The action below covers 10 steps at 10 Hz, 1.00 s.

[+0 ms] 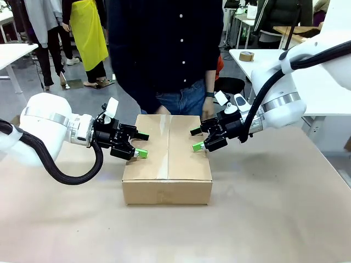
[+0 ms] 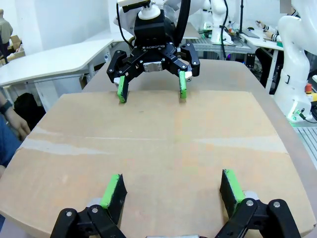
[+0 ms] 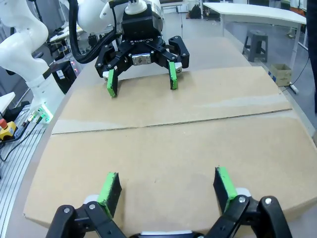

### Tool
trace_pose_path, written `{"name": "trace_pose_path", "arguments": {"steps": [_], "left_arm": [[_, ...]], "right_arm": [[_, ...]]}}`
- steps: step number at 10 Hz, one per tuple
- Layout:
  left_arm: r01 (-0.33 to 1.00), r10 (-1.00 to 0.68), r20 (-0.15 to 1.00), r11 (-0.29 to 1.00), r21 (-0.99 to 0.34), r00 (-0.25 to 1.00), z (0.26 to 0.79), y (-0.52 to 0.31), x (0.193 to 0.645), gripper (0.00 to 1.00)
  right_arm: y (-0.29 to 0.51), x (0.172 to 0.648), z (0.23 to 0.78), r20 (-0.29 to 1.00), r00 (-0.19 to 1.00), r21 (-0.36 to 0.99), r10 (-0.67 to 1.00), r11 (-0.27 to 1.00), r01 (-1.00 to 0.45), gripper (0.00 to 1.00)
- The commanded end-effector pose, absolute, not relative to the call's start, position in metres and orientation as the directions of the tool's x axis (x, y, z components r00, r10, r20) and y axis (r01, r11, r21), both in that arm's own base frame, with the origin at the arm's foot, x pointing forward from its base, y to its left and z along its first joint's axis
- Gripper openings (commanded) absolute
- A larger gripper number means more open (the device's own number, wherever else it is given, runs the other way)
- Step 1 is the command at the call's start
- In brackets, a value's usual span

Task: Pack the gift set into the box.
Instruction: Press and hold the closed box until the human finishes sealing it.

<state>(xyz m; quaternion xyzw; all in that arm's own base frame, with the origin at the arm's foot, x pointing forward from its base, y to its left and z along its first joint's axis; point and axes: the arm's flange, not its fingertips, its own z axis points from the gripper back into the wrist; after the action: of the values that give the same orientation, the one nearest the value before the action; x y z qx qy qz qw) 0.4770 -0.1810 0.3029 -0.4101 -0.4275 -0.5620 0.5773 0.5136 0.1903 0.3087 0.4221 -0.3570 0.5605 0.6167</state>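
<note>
The box (image 1: pixel 167 159) lies in the middle of the table with its top flaps folded flat and a strip of clear tape along the seam. My left gripper (image 1: pixel 141 144) hangs open at the box's left edge, just over the lid. Opposite it, my right gripper (image 1: pixel 195 139) is open over the right edge. In the left wrist view my left gripper (image 2: pixel 172 181) spans bare cardboard (image 2: pixel 158 144), facing the right gripper (image 2: pixel 151 89). The right wrist view mirrors this: right gripper (image 3: pixel 166 177), lid (image 3: pixel 163 129), left gripper (image 3: pixel 141 84). The gift set is out of view.
A person in a dark shirt stands at the table's far side, one hand (image 1: pixel 207 112) near the box's far right corner. A roll of tape (image 1: pixel 246 56) lies on a white table behind. Brown tabletop (image 1: pixel 263 219) spreads in front of the box.
</note>
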Motion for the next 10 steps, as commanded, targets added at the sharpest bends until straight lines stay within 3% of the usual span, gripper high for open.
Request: {"name": "trace_pose_path", "arguments": {"steps": [1,10], "left_arm": [[1.0,-0.298,0.954,0.025,0.016,-0.007,0.3004,-0.18,0.4725,1.0],[1.0,-0.298,0.954,0.025,0.016,-0.007,0.3004,-0.18,0.4725,1.0]], "right_arm": [[0.1916,0.5145,0.3062,0.913,0.119,0.124,0.391,0.014,-0.992,1.0],[0.1916,0.5145,0.3062,0.913,0.119,0.124,0.391,0.014,-0.992,1.0]]}}
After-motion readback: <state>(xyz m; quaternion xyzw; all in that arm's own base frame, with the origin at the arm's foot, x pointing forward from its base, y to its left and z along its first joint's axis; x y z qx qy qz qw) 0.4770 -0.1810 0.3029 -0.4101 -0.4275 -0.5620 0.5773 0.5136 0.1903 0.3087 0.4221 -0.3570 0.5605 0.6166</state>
